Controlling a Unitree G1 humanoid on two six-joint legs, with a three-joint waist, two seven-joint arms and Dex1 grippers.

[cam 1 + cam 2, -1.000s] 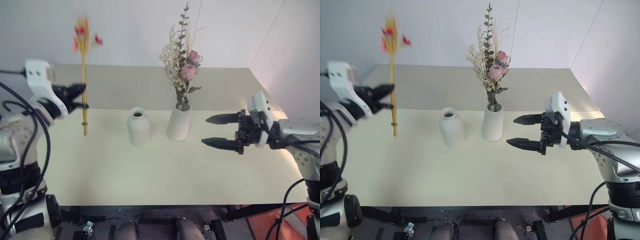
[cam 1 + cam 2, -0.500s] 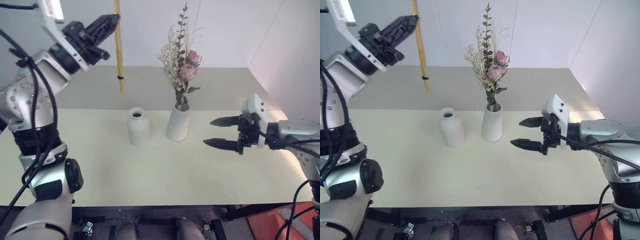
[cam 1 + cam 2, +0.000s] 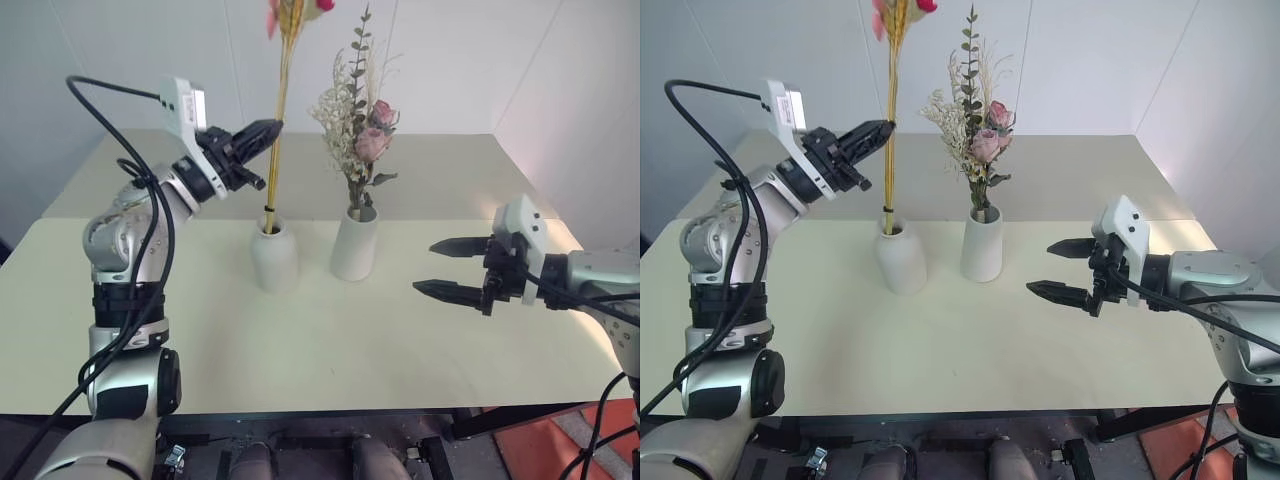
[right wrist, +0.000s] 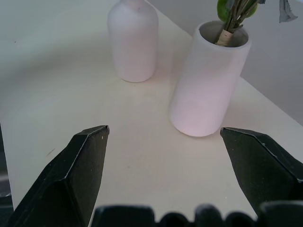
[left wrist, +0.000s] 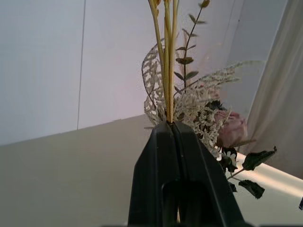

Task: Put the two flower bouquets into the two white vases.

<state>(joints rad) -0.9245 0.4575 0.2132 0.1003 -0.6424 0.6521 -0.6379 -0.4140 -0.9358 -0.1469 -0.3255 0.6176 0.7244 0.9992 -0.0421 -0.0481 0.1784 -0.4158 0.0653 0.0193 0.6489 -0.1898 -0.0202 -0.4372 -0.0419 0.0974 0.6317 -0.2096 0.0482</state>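
My left gripper [image 3: 268, 128] is shut on the yellow-orange stems of the slim bouquet [image 3: 280, 110], which stands nearly upright with red blossoms at the top. Its lower end meets the mouth of the squat white vase [image 3: 275, 262]; how far it goes in I cannot tell. In the left wrist view the black fingers [image 5: 156, 156] pinch the stems [image 5: 168, 71]. The bushier bouquet [image 3: 365, 130] with pink roses stands in the taller white vase [image 3: 356, 248]. To the right of both vases, my right gripper [image 3: 425, 266] hovers open and empty above the table, facing them.
The cream table [image 3: 300, 350] has bare surface in front of the vases and under the right gripper. White walls close the back and right side. The right wrist view has both vases, squat vase [image 4: 133, 40] and taller vase [image 4: 208, 80], between the spread fingers.
The left gripper carried the slim bouquet from the far left, up and rightward, then down, so its stem end now sits at the squat vase's mouth. The right gripper stayed put, open.
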